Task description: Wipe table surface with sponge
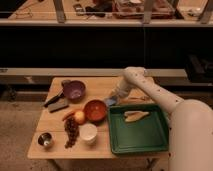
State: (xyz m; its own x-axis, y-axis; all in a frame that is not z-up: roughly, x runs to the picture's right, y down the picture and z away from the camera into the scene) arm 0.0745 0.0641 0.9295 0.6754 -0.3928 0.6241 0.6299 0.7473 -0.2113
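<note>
The table surface (100, 86) is a light tan wooden top in the middle of the camera view. The sponge (110, 103) is a small pale blue-grey block lying on the wood between the orange bowl (95, 110) and the far left corner of the green tray (137, 149). My gripper (114, 98) reaches down from the white arm on the right and is shut, with its fingertips on top of the sponge, pressing it on the table.
A purple bowl (74, 90) and a dark grey block with a black handle (57, 104) are at the far left. A round fruit (79, 117), grapes (72, 131), a white cup (88, 133) and a metal cup (45, 140) are at the front left. A yellowish item (136, 116) lies in the tray.
</note>
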